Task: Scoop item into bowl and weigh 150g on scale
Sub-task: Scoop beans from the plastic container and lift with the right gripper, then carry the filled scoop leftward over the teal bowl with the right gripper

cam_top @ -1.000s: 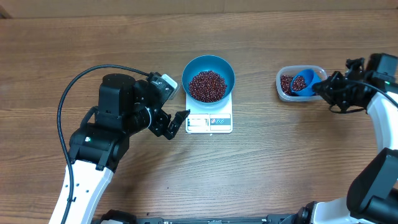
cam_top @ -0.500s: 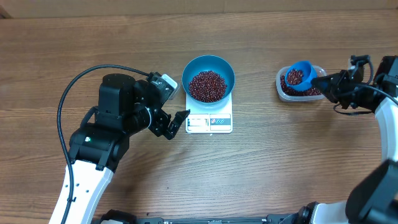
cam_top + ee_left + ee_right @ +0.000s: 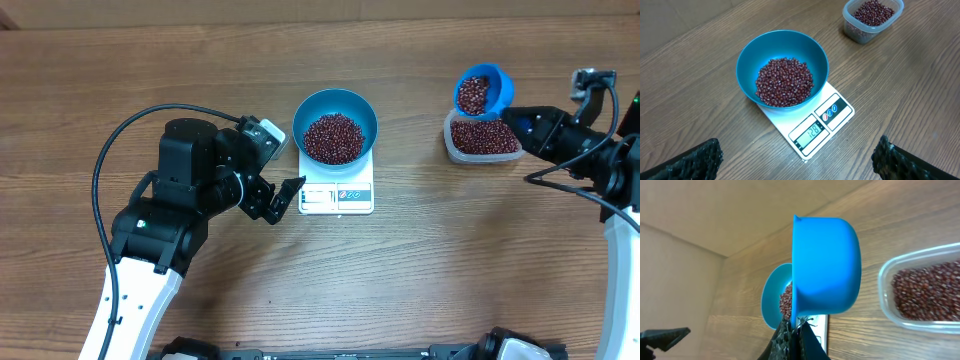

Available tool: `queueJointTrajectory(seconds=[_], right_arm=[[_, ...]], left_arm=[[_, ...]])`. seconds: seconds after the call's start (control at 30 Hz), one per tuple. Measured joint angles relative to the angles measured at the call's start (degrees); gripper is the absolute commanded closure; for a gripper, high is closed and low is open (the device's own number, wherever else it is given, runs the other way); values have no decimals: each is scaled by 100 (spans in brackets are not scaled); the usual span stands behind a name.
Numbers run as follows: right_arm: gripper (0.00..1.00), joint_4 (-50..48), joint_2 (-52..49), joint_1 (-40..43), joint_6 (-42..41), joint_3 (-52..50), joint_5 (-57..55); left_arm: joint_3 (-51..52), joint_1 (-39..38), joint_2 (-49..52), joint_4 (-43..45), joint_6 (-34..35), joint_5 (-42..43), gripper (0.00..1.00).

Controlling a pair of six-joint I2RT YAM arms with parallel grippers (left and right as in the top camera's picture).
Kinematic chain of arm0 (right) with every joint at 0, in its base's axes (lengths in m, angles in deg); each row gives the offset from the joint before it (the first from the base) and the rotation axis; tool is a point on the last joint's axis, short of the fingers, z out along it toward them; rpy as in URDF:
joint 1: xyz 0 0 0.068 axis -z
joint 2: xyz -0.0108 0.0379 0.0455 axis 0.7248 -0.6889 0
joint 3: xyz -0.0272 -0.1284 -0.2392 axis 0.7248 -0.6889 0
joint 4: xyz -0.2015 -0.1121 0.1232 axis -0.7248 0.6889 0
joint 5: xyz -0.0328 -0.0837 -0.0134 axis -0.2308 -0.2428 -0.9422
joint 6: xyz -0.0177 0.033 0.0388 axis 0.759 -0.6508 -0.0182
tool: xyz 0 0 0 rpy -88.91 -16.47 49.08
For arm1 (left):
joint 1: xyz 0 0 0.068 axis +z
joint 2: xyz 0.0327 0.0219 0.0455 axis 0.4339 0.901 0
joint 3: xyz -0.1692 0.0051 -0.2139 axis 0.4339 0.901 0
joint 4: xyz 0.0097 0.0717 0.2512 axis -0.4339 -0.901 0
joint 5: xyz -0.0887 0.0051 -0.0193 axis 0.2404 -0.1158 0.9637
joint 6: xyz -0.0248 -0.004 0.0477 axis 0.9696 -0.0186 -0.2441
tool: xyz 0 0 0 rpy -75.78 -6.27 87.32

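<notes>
While the left hand (image 3: pixel 283 200) hangs just beside the left edge of the flat white kitchen scale (image 3: pixel 340 196), its two fingers spread wide with nothing between them, the right hand (image 3: pixel 518 122) is pinched tight on the small blue plastic scoop (image 3: pixel 483 90) at its handle end. The scoop is off the wooden counter (image 3: pixel 450 260), by the far edge of the clear plastic tub (image 3: pixel 449 140), well to the right of the scale.

From overhead you can look straight into the scoop's mouth and see a load of dark red-brown beans (image 3: pixel 334 137) inside it. The same beans lie heaped in the round blue bowl (image 3: pixel 303 122) and in a layer in the tub. The right wrist camera shows none of the scoop's load, only its smooth blue outside turned on its side, with the closed fingers meeting at its lower edge, a slice of the bowl behind it and the tub off to the right.

The bowl sits on the far part of the scale, covering most of the platform. Only the left wrist camera shows the front strip clearly — the lit display (image 3: pixel 812 132) seems to read 128, with small round marks beside it. That view also shows both left fingertips at the lower corners, far apart.
</notes>
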Motion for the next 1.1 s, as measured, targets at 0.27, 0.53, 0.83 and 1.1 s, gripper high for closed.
queueJointTrajectory(seconds=[0.27, 0.53, 0.83, 1.1], right_arm=[[96, -402, -2, -763, -275, 0, -448], [96, -662, -2, -1738, -643, 0, -1325], [96, -881, -2, -2671, -852, 0, -2446], [96, -999, -83, -2953, -1198, 0, -2767]], left_arm=[[2, 0, 0, 0, 0, 0, 0], [0, 0, 0, 0, -2, 0, 0], [0, 0, 0, 0, 0, 0, 0], [0, 0, 0, 0, 0, 0, 0]])
